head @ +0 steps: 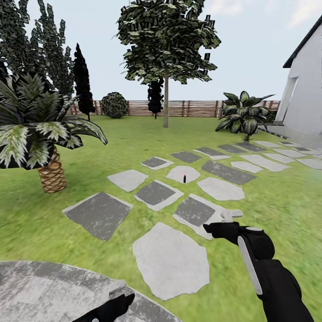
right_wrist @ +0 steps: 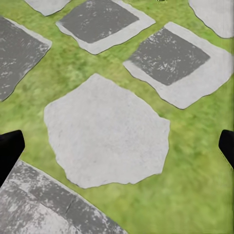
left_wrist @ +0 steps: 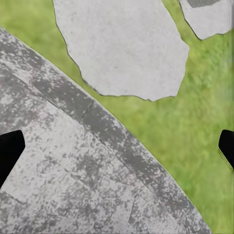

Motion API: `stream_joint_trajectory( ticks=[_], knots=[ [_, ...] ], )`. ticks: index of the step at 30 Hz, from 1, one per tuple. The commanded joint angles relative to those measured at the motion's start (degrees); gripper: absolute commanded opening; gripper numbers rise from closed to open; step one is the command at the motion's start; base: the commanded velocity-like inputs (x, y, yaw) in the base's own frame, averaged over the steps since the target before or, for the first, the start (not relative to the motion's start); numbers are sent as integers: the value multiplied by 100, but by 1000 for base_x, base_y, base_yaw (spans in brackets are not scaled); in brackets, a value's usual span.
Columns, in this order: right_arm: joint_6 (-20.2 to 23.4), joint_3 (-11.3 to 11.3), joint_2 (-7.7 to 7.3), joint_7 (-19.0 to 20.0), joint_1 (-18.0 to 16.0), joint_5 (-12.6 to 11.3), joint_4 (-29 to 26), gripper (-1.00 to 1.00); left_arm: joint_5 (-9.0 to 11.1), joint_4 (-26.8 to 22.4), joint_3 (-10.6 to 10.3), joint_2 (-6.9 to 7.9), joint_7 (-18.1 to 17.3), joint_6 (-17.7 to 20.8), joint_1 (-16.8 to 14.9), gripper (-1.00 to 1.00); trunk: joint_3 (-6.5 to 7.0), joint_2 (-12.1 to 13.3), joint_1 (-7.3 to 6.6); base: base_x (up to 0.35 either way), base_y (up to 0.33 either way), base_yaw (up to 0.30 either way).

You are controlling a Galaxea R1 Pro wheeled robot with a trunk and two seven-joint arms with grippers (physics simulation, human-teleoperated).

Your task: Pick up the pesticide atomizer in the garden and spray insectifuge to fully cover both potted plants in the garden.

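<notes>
Far ahead, mid-path: pesticide atomizer [head: 184, 179] standing on pale slab [head: 183, 174], lawn [head: 116, 134] lying open around.
L fingers [left_wrist: 9, 151]: spreading wide over round paving edge [left_wrist: 112, 131].
R fingers [right_wrist: 9, 151]: spreading wide over grass.

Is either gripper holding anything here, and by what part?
Nothing is held. In both wrist views the fingertips stand wide apart over paving and grass; the pesticide atomizer stands on a far slab.
</notes>
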Motion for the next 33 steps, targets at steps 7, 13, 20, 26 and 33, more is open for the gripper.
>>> stream_joint_trajectory(
  ticks=[7,13,20,26,33],
  knots=[
    [1,-25,-37,22,-46,20,0,100,68,-222,13,4,-27,29,64,100,-6,-3,3,311,-168,-12],
    [-19,-158,-360,12,-24,21,1,100,61,-321,10,9,-36,36,121,100,-6,-3,3,286,-198,-2],
    [-39,-270,-513,23,1,15,1,100,33,-265,-33,6,-12,31,131,100,-6,-3,3,291,-182,0],
    [30,-296,-510,32,4,14,1,100,31,-221,-53,5,-48,36,131,100,-6,-3,3,316,-115,0],
    [-16,-317,-549,10,109,17,1,100,17,-160,-67,-5,-71,36,132,100,-6,-3,3,324,-89,0]
  ],
)
